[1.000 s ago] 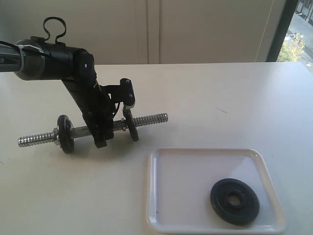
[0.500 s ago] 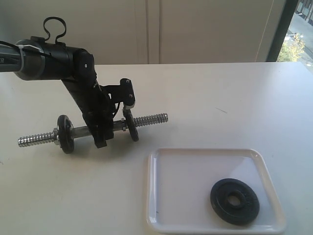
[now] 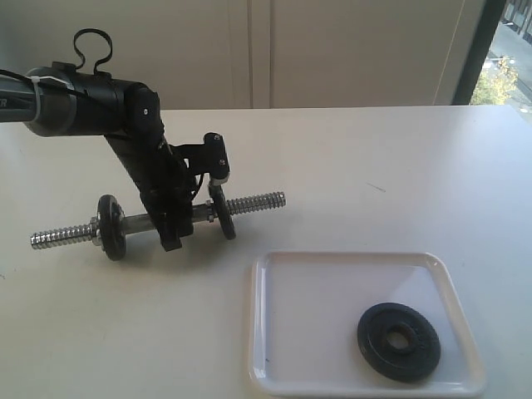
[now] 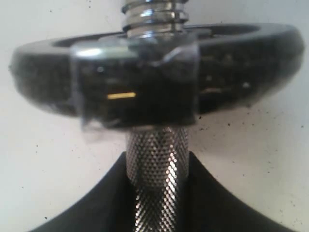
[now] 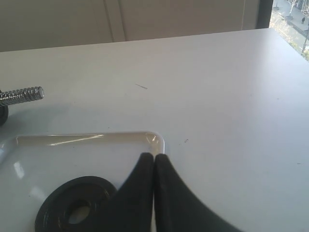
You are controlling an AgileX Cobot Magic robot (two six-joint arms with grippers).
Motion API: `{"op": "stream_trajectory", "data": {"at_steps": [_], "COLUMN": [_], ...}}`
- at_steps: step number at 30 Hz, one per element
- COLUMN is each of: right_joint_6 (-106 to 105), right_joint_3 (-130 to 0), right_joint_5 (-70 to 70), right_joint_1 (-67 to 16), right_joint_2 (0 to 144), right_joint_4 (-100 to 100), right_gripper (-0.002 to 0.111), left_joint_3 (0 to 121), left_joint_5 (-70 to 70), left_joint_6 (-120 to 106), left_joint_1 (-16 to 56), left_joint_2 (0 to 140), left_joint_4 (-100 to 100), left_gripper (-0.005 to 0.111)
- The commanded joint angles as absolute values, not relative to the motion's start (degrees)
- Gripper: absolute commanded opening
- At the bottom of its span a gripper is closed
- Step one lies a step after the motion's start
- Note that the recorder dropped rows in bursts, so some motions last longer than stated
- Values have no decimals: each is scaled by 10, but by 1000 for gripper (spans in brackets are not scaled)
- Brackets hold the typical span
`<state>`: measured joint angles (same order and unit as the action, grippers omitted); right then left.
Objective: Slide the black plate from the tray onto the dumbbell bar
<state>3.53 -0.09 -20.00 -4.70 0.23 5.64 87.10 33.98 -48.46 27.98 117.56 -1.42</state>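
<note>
The black plate (image 3: 399, 342) lies flat in the white tray (image 3: 316, 307), towards its near right part. On the table to the left rests the chrome dumbbell bar (image 3: 253, 202), and my left gripper (image 3: 170, 229) is shut on its knurled middle (image 4: 157, 174) between two smaller black discs (image 3: 110, 227) (image 3: 223, 214). One of these discs (image 4: 241, 72) fills the left wrist view just beyond the jaws. My right gripper (image 5: 154, 157) is shut with nothing in it, held up in front of the tray's near side. It does not show in the exterior view.
The bar's threaded right end (image 5: 21, 95) points right and slightly back. The white table (image 3: 399, 166) stretches behind and right of the tray. A wall and a window stand at the back.
</note>
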Motion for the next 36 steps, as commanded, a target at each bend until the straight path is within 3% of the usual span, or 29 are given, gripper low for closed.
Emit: {"op": "stream_trajectory", "data": {"at_steps": [1, 36], "right_joint_6": [36, 36], "right_joint_3": [0, 0], "right_joint_5": [-196, -188], "right_joint_1": [-51, -81], "right_joint_2": [0, 0], "right_joint_4": [55, 56], "right_gripper": [0, 0], "left_joint_3": [868, 868], "left_joint_5": [344, 358], "left_joint_6": [-481, -409], "left_joint_1": [280, 280], "left_joint_2": [1174, 1100], "left_joint_4": [-21, -60], "left_gripper": [0, 0]}}
